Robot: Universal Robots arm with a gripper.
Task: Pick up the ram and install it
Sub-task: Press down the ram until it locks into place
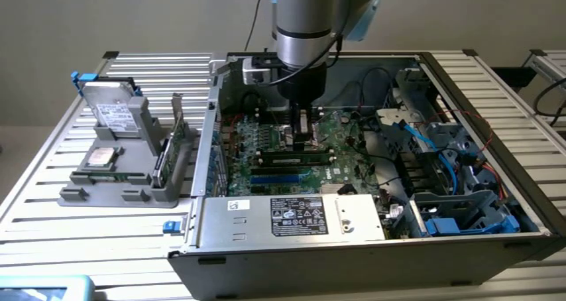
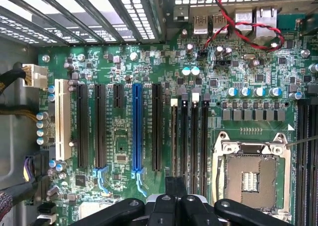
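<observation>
The ram [image 1: 296, 158] is a thin green stick standing on edge in a memory slot of the motherboard [image 1: 349, 132], inside the open computer case. In the wrist view, the ram [image 2: 174, 141] shows edge-on in the memory slot nearest the long expansion slots. My gripper [image 1: 303, 140] reaches down into the case directly over the stick's middle. Its fingers are shut, with nothing visible between them. In the wrist view, the gripper [image 2: 175, 185] lines up with that same slot. Whether the fingertips touch the ram is unclear.
Three more memory slots and the CPU socket [image 2: 248, 176] lie beside the ram, with a blue slot [image 2: 136, 126] on the other side. A power supply [image 1: 292, 215], a drive cage [image 1: 460, 215] and cables [image 1: 415, 138] crowd the case. A grey holder [image 1: 115, 188] with a green card [image 1: 177, 138] stands on the exterior view's left.
</observation>
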